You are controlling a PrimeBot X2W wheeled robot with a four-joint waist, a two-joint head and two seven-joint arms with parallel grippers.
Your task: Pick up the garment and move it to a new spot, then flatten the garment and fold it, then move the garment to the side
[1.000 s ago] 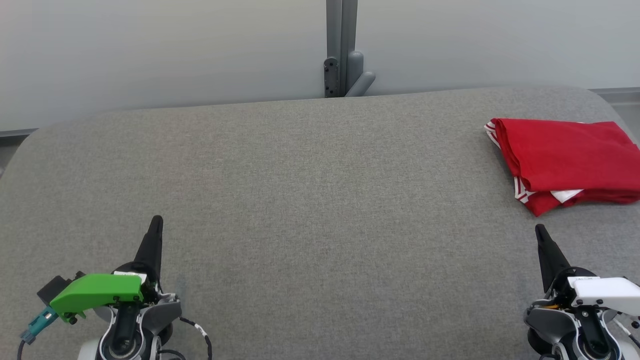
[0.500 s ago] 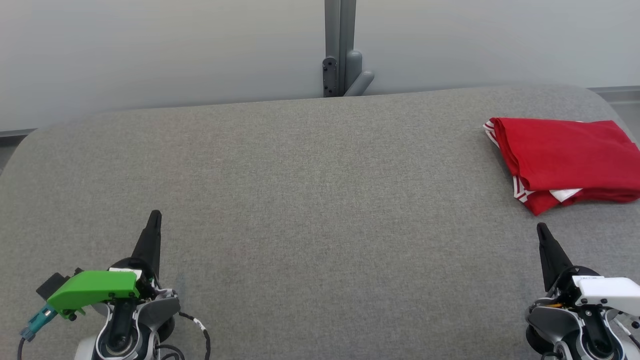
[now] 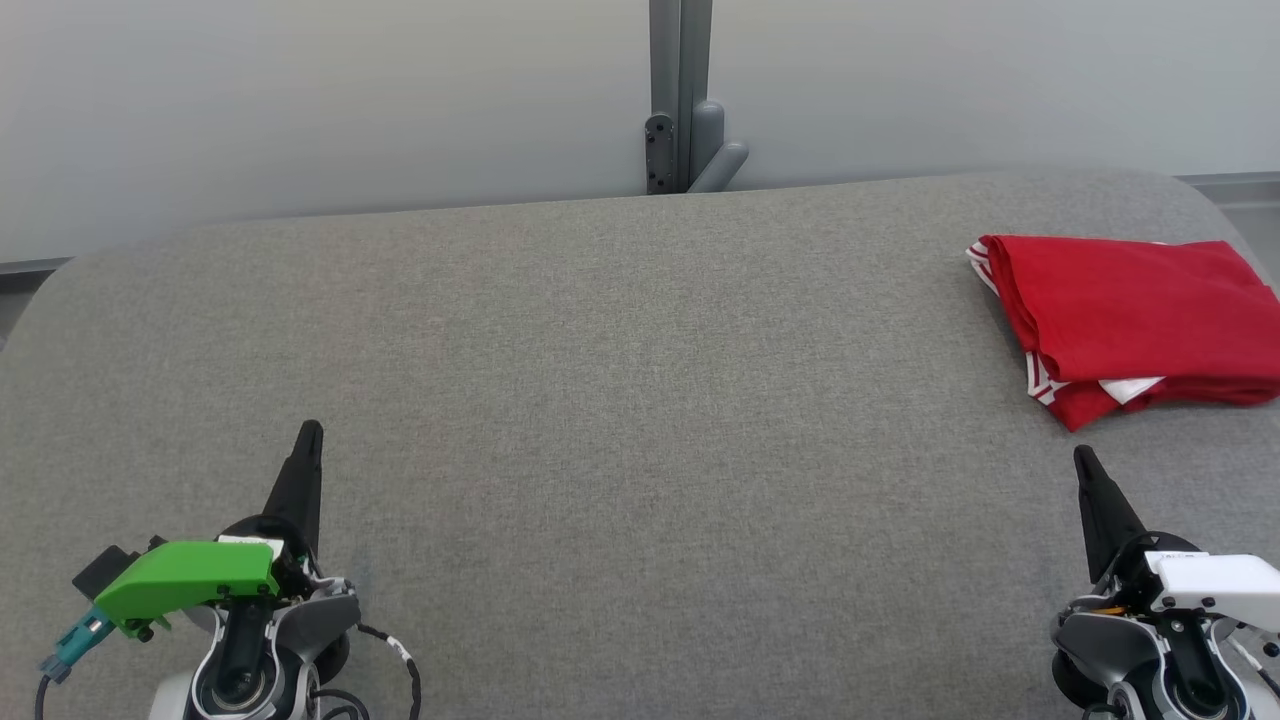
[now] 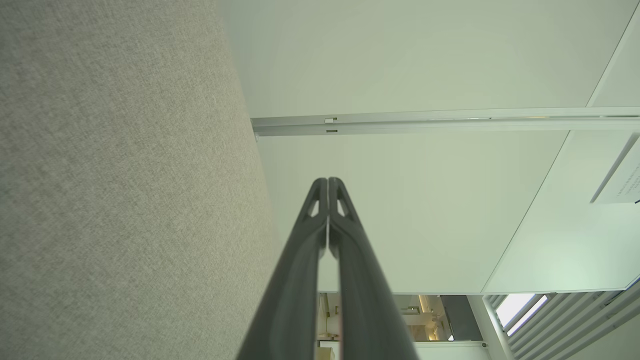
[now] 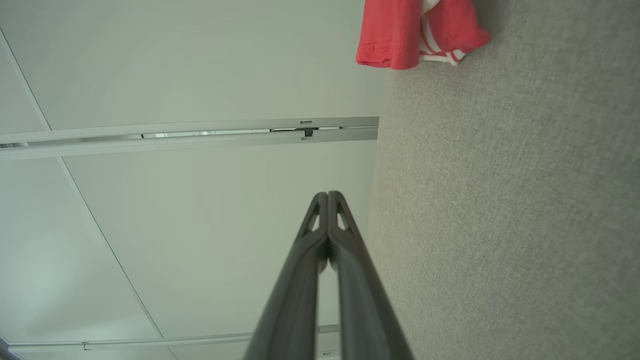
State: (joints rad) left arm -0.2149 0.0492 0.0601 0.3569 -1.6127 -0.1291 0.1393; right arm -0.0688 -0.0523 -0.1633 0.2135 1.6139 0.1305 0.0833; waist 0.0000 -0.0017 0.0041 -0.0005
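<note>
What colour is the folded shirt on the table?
The garment is red with white stripes along its edges; the head view shows it best.

The left tool (image 3: pixel 311 430) is green-capped, the right tool (image 3: pixel 1081 456) white-capped (fingers (image 4: pixel 300 280) dark, tapered).

Folded red garment (image 3: pixel 1130 320) lies far right on the gray surface (image 3: pixel 640 400).

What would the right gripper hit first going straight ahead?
Likely the pale wall beyond the table. The shut right gripper aims past the red garment, which lies off to its right. Its near corner looks close in the head view, so depth is unclear.
</note>
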